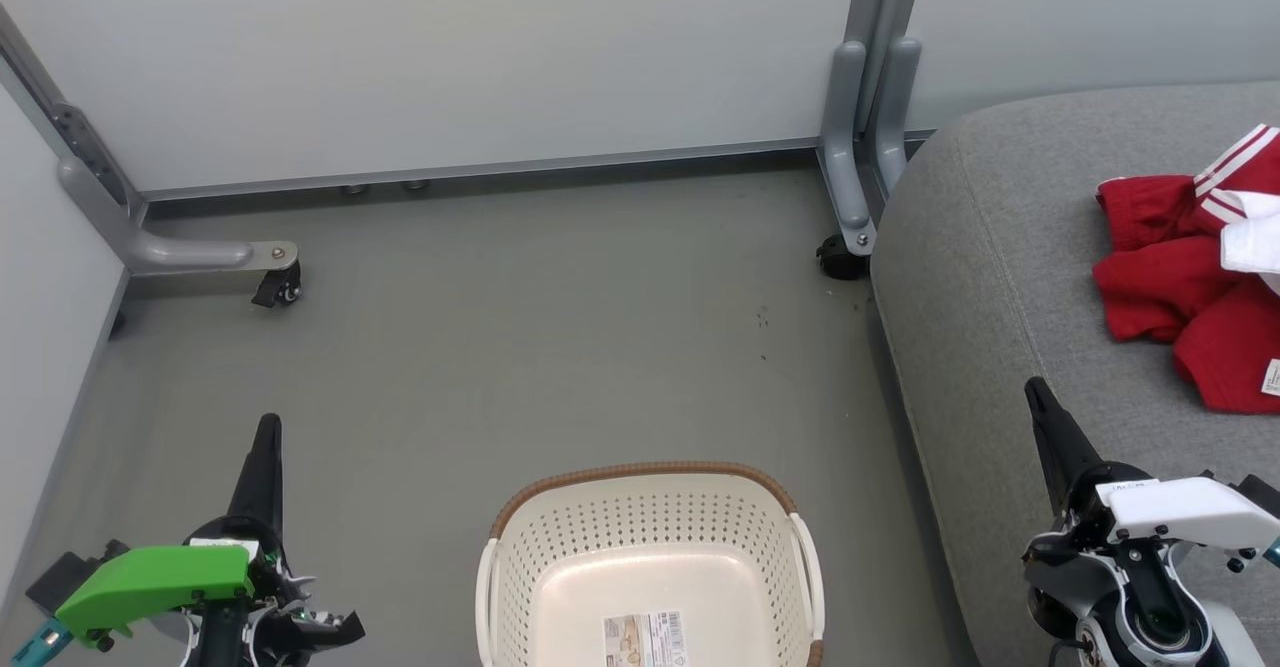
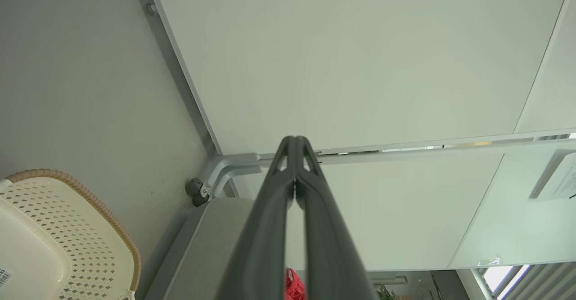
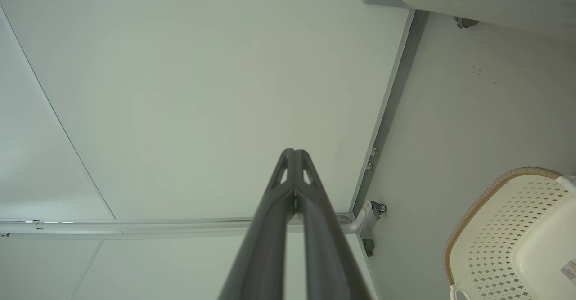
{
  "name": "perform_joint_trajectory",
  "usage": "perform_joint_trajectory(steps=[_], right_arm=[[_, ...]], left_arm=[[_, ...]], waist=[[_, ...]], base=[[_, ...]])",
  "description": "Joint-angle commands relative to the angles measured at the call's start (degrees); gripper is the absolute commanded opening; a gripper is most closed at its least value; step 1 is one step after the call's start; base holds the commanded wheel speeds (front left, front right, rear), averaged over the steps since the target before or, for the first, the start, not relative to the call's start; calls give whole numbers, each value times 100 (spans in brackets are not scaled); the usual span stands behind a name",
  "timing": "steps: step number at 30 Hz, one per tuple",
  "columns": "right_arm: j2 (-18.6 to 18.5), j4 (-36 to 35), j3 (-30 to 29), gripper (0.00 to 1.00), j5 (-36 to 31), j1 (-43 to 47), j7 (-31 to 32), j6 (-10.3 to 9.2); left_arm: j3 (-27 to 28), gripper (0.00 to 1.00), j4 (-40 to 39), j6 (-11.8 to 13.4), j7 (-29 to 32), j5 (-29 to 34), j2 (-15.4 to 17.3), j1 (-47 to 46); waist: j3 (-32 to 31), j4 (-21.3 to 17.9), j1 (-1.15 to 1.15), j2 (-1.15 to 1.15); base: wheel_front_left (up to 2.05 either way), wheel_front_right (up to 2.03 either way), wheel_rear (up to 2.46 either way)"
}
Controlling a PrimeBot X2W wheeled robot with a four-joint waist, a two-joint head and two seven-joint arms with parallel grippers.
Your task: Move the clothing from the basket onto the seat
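Grey floor (image 1: 500, 347) runs to pale wall panels at the far side. The basket (image 1: 640, 522) sits near me at centre, with its bottom label showing. The clothing (image 1: 1180, 287) lies bunched on the seat (image 1: 1000, 297) at the right. My left gripper (image 1: 268, 427) and right gripper (image 1: 1035, 392) are both pressed closed, holding nothing.

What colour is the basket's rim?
The basket rim is brown, woven-look; head view shows it best.
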Motion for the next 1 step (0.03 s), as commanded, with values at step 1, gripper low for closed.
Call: perform_joint_trajectory(steps=[1], right_arm=[[-16,31,-28,0,114,-77,34,2]], left_arm=[[45,0,4,-35,35,-119,4,-91]], waist=[[0,1,0,0]], base=[[0,0,0]])
